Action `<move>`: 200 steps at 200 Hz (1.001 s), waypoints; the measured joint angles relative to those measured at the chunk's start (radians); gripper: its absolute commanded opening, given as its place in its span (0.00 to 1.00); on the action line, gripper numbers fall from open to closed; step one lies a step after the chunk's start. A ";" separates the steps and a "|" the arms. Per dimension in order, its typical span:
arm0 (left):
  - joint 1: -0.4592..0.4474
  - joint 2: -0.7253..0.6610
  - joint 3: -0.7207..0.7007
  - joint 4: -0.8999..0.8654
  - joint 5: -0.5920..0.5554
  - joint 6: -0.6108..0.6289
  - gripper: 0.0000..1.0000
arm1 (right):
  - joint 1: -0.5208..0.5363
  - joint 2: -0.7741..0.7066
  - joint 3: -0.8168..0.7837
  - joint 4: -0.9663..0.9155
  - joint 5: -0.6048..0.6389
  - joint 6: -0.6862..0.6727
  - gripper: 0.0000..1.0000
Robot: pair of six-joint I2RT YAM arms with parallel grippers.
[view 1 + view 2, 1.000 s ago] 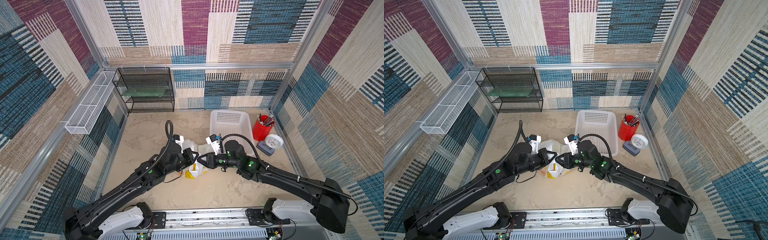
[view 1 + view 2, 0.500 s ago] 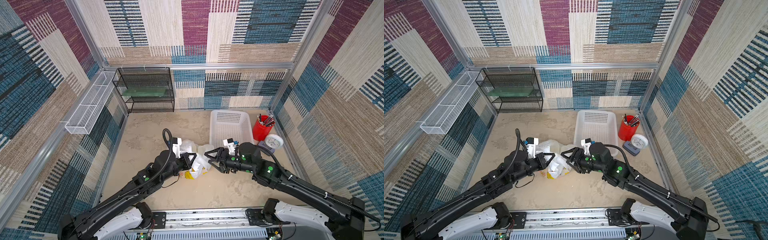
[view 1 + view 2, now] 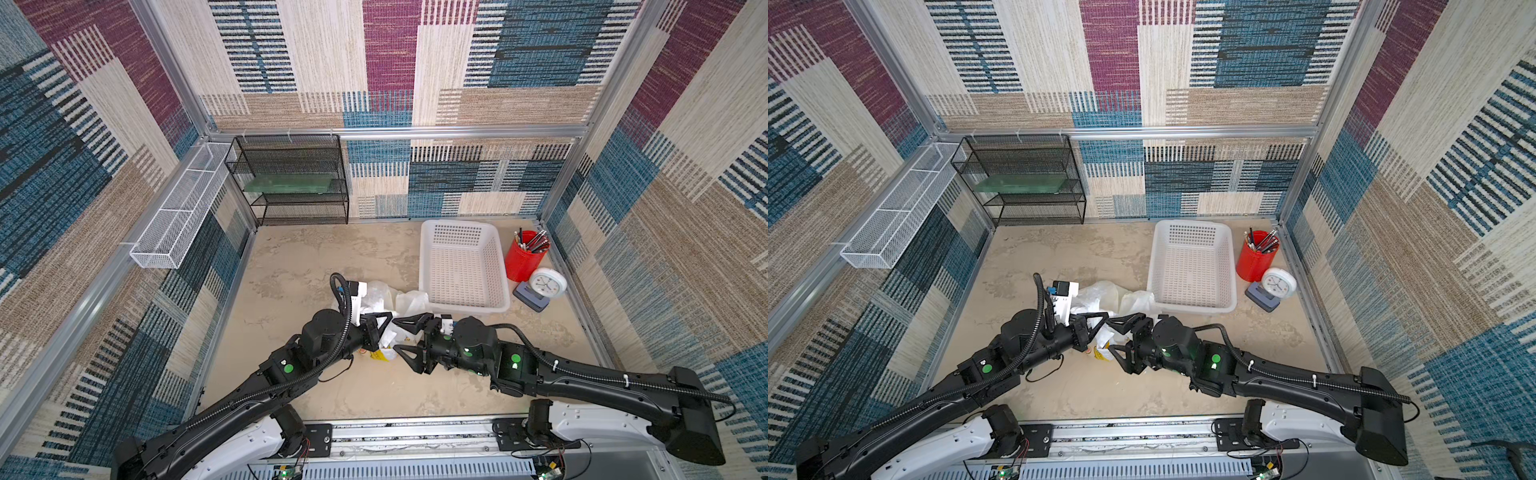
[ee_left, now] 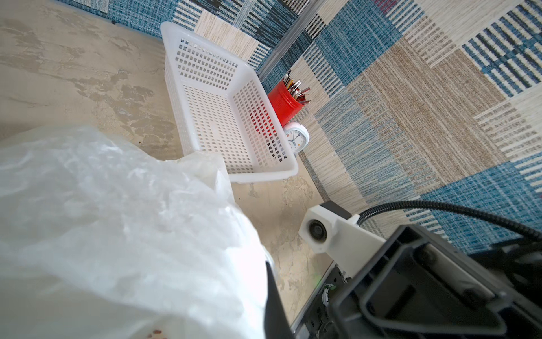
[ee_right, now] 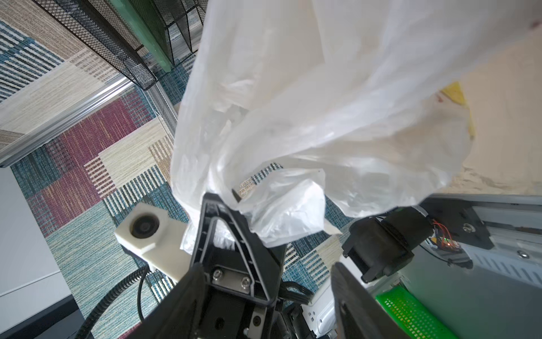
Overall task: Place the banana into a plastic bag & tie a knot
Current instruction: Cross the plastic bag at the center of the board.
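Where the two arms meet near the front middle of the table (image 3: pixel 291 266), the plastic bag (image 3: pixel 409 299) hangs from the left gripper, with its pale translucent folds spreading back toward the white basket (image 3: pixel 469 308). It fills much of the left wrist view (image 4: pixel 117 220). A yellow patch (image 3: pixel 380 355) shows at the bag's near end, though whether it is fruit or print cannot be told. The left gripper (image 3: pixel 382 323) is closed tight, and the right wrist view shows a bunch of the thin plastic pinched at its tips (image 5: pixel 217 199), with the rest of the bag (image 5: pixel 322 102) draped away from them. The right gripper (image 3: pixel 405 338) faces it from the other side with its jaws spread wide and nothing between them; its fingers (image 5: pixel 346 296) stand well apart, and the bag is just in front of them. Beyond the bag, the basket sits empty right of centre at the back of the table. A red cup of pens (image 3: pixel 524 257) and a small white clock (image 3: pixel 548 283) stand beside it near the right wall. A black mesh shelf (image 3: pixel 291 178) stands at the back left, and a white wire tray (image 3: pixel 183 208) hangs on the left wall.
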 measured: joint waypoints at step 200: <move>-0.132 0.066 0.008 0.058 -0.087 0.127 0.00 | -0.071 0.088 0.055 0.003 0.092 0.000 0.51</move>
